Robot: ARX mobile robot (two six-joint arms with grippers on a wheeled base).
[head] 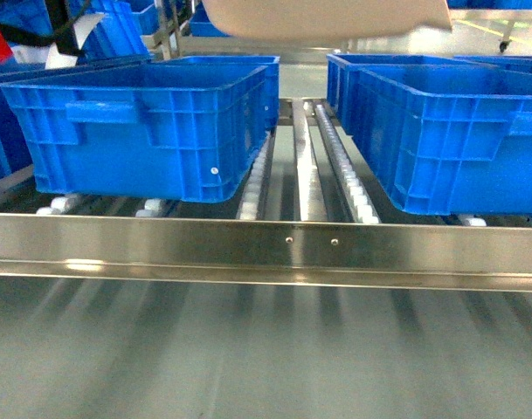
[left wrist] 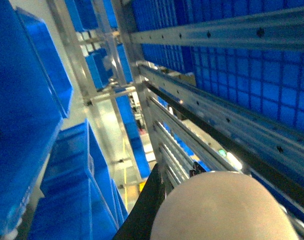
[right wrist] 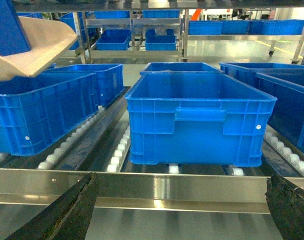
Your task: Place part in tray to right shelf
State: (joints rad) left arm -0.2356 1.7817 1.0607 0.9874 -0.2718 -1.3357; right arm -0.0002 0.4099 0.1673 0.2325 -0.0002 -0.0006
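Part (right wrist: pixel 7 25) is held high at far left above the left blue crate (right wrist: pixel 47 107). Right shelf (right wrist: pixel 156 187) rail runs near, below. Right gripper (right wrist: pixel 179 210) fingers spread apart, empty. Left gripper: nearly closed, holding the part.

Right tool (right wrist: pixel 179 212) open, fingers (right wrist: pixel 62 212) spread along bottom edge. Ahead: shelf front rail (right wrist: pixel 156 187), rollers, blue crate (right wrist: pixel 199 120) centred. Upper left of tool: part (right wrist: pixel 34 57) held aloft, tilted, blue patch on it.
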